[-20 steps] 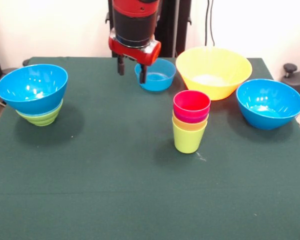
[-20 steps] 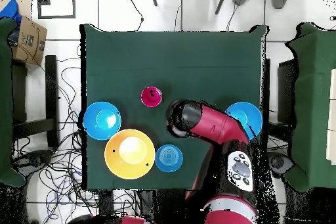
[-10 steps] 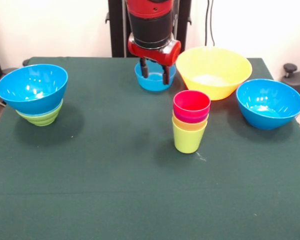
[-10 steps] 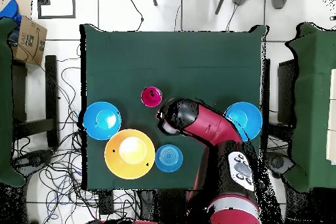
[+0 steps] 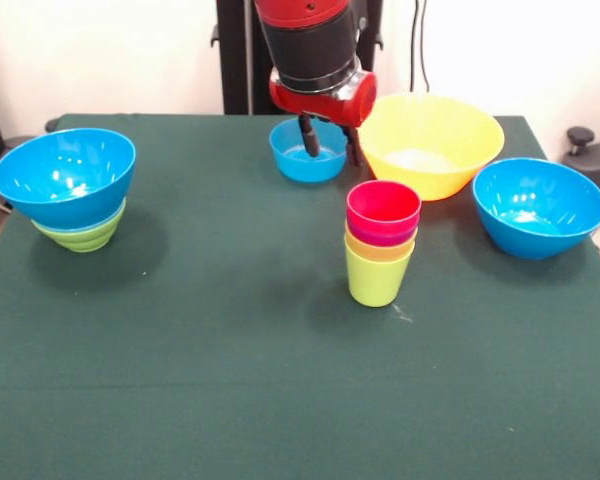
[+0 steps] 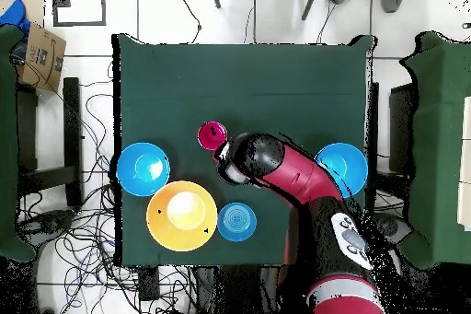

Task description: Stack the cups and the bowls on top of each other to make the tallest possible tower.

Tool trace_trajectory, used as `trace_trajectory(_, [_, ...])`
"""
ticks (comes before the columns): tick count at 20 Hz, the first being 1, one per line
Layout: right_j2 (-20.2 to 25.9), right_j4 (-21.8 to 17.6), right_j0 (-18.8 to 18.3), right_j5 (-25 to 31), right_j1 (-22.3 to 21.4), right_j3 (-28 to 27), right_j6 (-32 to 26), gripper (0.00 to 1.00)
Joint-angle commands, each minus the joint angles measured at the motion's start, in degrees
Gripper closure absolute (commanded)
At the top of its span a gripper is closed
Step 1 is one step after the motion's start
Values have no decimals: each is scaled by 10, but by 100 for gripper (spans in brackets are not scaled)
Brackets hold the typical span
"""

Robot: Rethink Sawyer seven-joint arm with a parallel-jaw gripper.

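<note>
pincer (image 5: 330, 150) parted, seemingly beside cup stack

five bowls (image 5: 440, 142): three blue, one yellow, one green; four nested cups (image 5: 382, 240).

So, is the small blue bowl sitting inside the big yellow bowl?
No, in the front view the small blue bowl stands on the table by itself, beside the big yellow bowl, not in it.

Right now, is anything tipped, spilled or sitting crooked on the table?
Nothing spilled or damaged. The large blue bowl sits level on the green bowl at the table edge. The cup stack stands upright.
</note>
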Motion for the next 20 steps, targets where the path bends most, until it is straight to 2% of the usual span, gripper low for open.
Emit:
trace_trajectory(1, [92,23,-11,-46,-10,26,37,0])
trace_trajectory(6, [106,31,-12,-44,-3,18,41,0])
trace_trajectory(10, [121,33,-15,-72,5,27,46,0])
trace_trajectory(16, [99,0,-2,-99,21,21,54,0])
trace_trajectory(20, [78,-22,10,-132,47,13,58,0])
